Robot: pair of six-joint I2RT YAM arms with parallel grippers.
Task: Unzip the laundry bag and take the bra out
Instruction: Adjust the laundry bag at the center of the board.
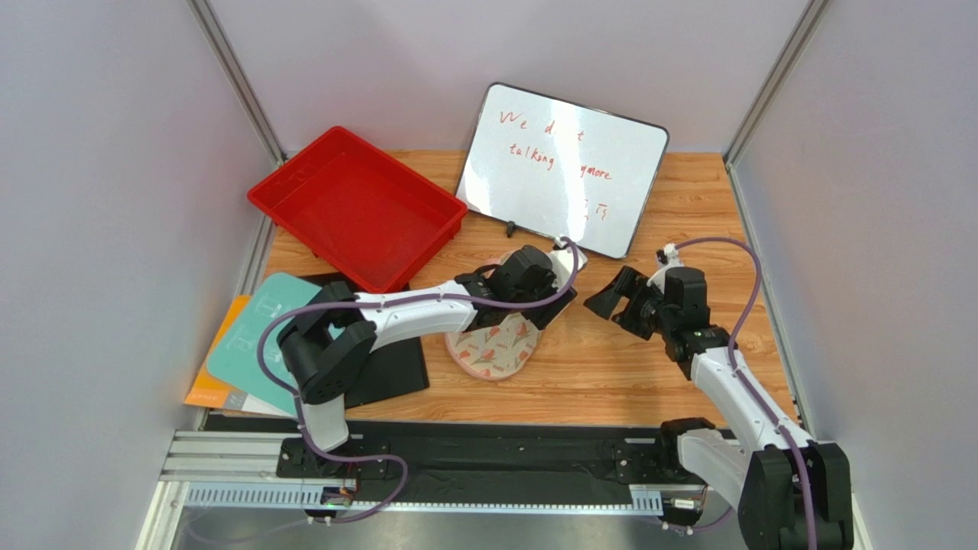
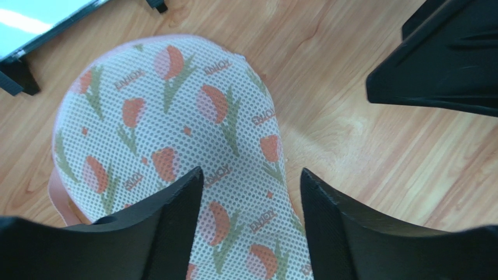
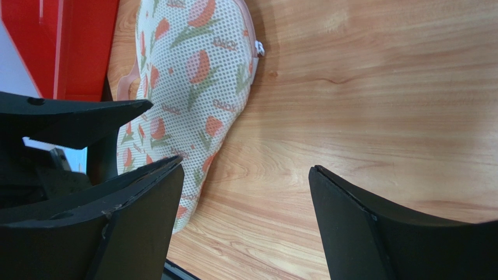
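The cream mesh laundry bag (image 1: 496, 350), peanut-shaped with an orange tulip print and pink edging, lies flat on the wooden counter (image 1: 620, 384), in front of the white dry-erase board (image 1: 563, 166). The left pincer (image 2: 250, 178) hangs over it, fingers spread, grasping nothing. The right pincer (image 3: 245, 168), likewise released, hovers near the bag's right side, apart from it.

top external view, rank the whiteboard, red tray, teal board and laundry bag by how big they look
1. red tray and whiteboard: they look about alike, so no ranking between them.
2. teal board, partly covered.
3. laundry bag, smallest as seen, though partly hidden.
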